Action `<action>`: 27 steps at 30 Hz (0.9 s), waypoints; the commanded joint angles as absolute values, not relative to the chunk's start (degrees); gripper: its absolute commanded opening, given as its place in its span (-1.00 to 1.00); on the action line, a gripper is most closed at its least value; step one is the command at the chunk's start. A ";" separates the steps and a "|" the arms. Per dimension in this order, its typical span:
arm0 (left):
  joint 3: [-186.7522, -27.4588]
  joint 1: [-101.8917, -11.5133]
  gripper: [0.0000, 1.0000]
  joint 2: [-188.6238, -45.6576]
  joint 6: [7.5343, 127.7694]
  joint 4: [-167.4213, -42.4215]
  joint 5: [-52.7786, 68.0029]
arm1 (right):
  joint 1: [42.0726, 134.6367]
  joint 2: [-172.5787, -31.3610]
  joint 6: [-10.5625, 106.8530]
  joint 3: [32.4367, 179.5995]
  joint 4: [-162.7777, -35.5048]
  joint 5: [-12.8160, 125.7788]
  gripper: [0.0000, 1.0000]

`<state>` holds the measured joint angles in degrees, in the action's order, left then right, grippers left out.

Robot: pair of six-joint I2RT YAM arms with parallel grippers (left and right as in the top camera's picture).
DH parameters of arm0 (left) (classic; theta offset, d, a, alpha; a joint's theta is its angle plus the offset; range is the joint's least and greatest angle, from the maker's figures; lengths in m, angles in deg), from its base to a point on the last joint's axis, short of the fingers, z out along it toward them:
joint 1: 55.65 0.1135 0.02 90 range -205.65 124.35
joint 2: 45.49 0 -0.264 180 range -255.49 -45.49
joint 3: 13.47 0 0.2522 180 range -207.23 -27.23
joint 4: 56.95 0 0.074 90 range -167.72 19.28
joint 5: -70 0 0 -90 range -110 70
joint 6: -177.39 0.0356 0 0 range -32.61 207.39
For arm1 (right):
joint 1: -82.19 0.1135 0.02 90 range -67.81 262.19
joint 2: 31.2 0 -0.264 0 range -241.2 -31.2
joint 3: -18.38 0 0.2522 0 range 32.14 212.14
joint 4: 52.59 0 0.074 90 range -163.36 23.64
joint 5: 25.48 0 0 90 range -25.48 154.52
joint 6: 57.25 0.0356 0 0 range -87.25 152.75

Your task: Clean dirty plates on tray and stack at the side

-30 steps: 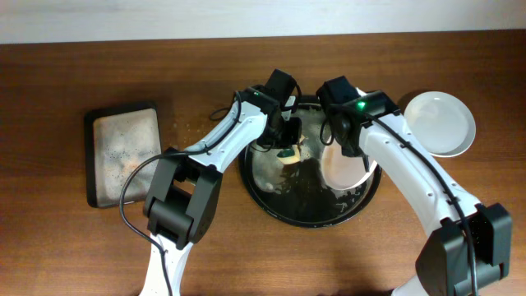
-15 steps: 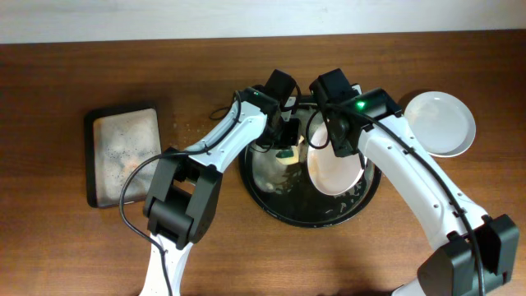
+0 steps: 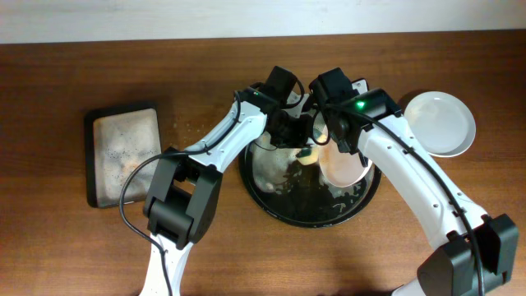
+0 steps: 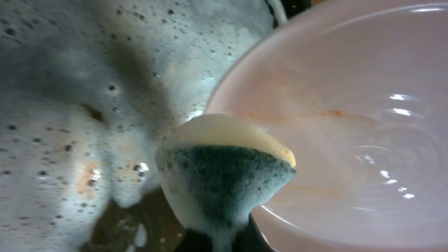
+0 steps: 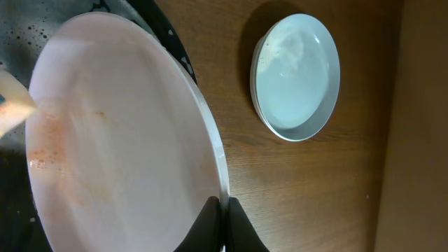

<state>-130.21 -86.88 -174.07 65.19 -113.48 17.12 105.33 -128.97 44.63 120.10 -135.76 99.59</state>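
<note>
The right tool (image 5: 222, 215) is clamped together on the rim of one of the plates (image 5: 119, 147), a finger on each face of the edge. It holds this plate tilted up over the right half of the tray (image 3: 308, 220), hollow side towards the left arm. Faint orange smears and specks (image 5: 50, 143) lie across the plate's face. The left tool (image 4: 218, 241) is closed on a sponge (image 4: 224, 175), yellow on one side and dark green on the other and wet with foam. The sponge's yellow edge touches the plate near its rim. The tray's black floor is covered in suds and droplets. On the bench (image 3: 66, 247), well to the right of the tray, a clean white plate (image 3: 441, 123) lies flat with a second rim showing just beneath it. A small rectangular grey-lined tray (image 3: 123, 152) sits far to the left.
</note>
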 commanded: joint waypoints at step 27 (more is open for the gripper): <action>-117.82 -87.51 -0.99 -172.21 57.50 -99.69 8.25 | 90.29 -129.41 49.28 121.07 -136.37 70.42 -0.48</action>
<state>-118.30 -89.13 -173.74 57.32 -99.58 9.05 98.53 -128.97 49.81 120.10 -136.94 88.58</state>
